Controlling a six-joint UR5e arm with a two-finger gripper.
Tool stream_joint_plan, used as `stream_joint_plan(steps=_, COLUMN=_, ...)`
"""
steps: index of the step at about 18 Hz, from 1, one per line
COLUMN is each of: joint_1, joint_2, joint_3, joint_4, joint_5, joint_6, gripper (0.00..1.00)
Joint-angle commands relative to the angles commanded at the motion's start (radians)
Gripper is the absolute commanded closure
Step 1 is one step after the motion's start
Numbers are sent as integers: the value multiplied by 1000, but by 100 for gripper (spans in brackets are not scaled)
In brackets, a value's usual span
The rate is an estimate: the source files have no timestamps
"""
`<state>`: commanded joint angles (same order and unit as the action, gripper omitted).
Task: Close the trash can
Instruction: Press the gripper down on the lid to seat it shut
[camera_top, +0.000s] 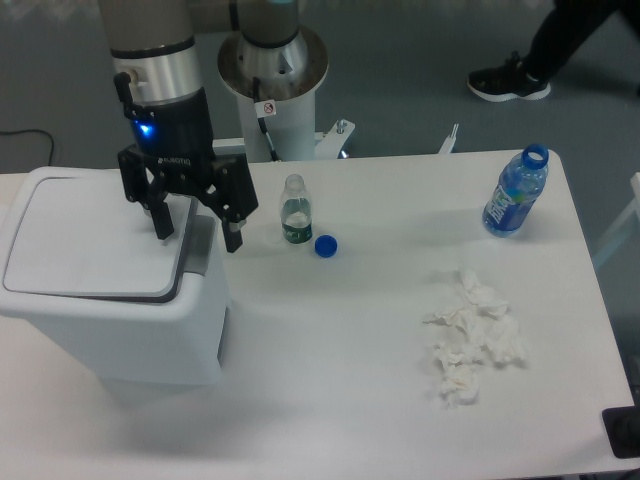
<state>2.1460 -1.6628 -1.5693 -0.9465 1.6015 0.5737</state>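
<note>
The large white trash can (120, 320) stands at the table's left side. Its flat white lid (90, 245) lies down nearly flat on the grey inner rim, with a thin grey gap showing along its front edge. The grey latch tab (200, 245) shows at the lid's right edge. My gripper (196, 232) is open and empty, its two black fingers hanging on either side of the lid's right edge and the latch tab. One finger (162, 220) is over the lid, the other (232, 238) just right of the can.
A small clear bottle without cap (294, 210) stands right of the gripper, with a blue cap (325, 245) beside it. A blue water bottle (515, 192) stands at the far right. Crumpled white tissues (470, 340) lie front right. The robot's base (272, 70) is behind.
</note>
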Motion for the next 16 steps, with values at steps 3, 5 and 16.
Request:
stream_joint_plan(steps=3, joint_1=2, joint_2=-6, joint_3=0, joint_4=0, joint_5=0, joint_6=0, gripper=0)
stream_joint_plan(steps=5, joint_1=5, joint_2=-8, joint_3=0, joint_4=0, joint_5=0, joint_6=0, gripper=0)
stream_joint_plan(steps=16, joint_1=9, joint_2=-20, joint_3=0, joint_4=2, joint_5=-2, joint_6=0, gripper=0)
